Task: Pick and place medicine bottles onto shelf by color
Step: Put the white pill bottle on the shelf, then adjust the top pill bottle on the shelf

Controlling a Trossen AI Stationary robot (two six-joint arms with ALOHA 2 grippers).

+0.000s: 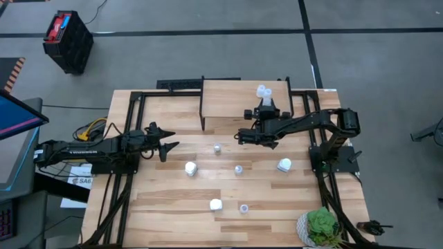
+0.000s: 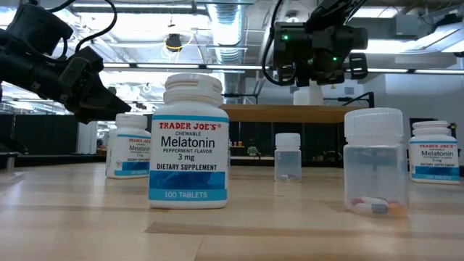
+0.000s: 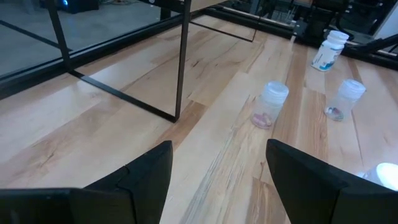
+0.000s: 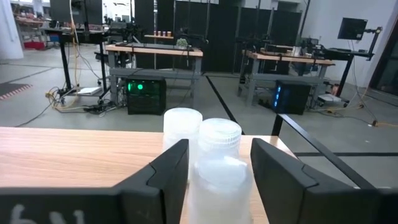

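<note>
Right gripper [image 1: 265, 111] is over the shelf [image 1: 228, 100] near its right end, w/ a clear bottle [image 4: 219, 177] standing between its fingers [image 4: 163, 174]. Wrist view shows the fingers flanking the bottle; can't tell if they're pressing it or just let go. Bottle base is cut off by the frame edge, so contact w/ the shelf isn't visible. Two more clear bottles [image 1: 263, 90] stand just beyond it on the shelf; one is mostly hidden in the wrist view.

Left gripper [image 1: 166, 142] hangs above the table's [image 1: 173, 207] left side, fingers spread, nothing between them.

Six bottles are scattered on the table: white bottles [image 1: 190, 168] mixed w/ clear ones. From table height the nearest white bottle [image 2: 188, 141] partly blocks another behind it; the right gripper's fingertips aren't clear there.
</note>
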